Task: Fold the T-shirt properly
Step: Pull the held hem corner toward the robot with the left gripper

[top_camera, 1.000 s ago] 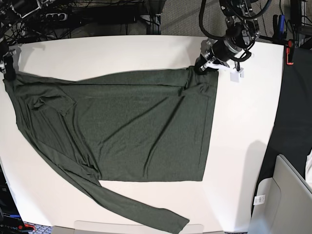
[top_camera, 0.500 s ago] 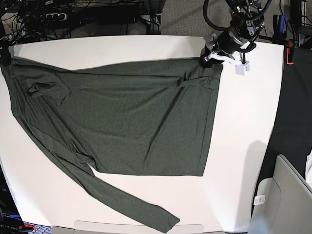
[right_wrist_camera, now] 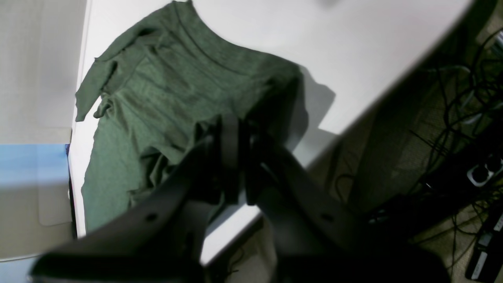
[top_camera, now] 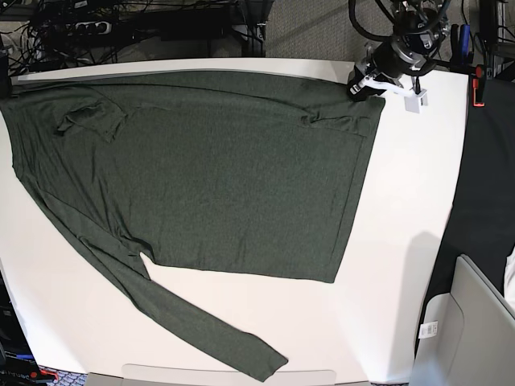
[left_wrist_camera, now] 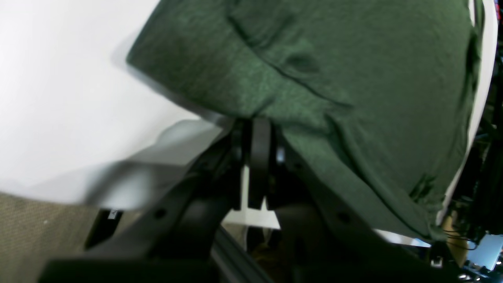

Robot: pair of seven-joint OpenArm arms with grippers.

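I have the large dark olive-green heathered long-sleeved knit T-shirt point(top_camera: 217, 177) stretched across the white desk point(top_camera: 402, 241), its upper edge pulled almost to the desk's far edge, one long sleeve trailing down toward the near edge. My left gripper point(top_camera: 360, 85) has its jaws closed on the shirt's far corner on the base view's right; in the left wrist view the cloth bunches straight into the closed black fingers point(left_wrist_camera: 259, 157). My right gripper point(right_wrist_camera: 232, 157) sits at the far corner on the base view's left, barely in frame there; its jaws are closed too, and from its wrist view they seem pinched on the fabric edge, though the exact bite is hidden in shadow.

What worries me: both grips sit right at the desk's far edge, so any further pull away could drag the upper hem off the desk and let it hang. The knit looks stretchy; uneven tension between the two arms would skew the body, and I already see a puckered fold point(top_camera: 322, 121) near the left grip and a rumpled patch by the other shoulder point(top_camera: 84, 122). If I fold over those, the creases get locked in. The trailing sleeve point(top_camera: 209, 338) lies close to the near edge and could slip off if the shirt shifts. A thin pinch could also let go under load.
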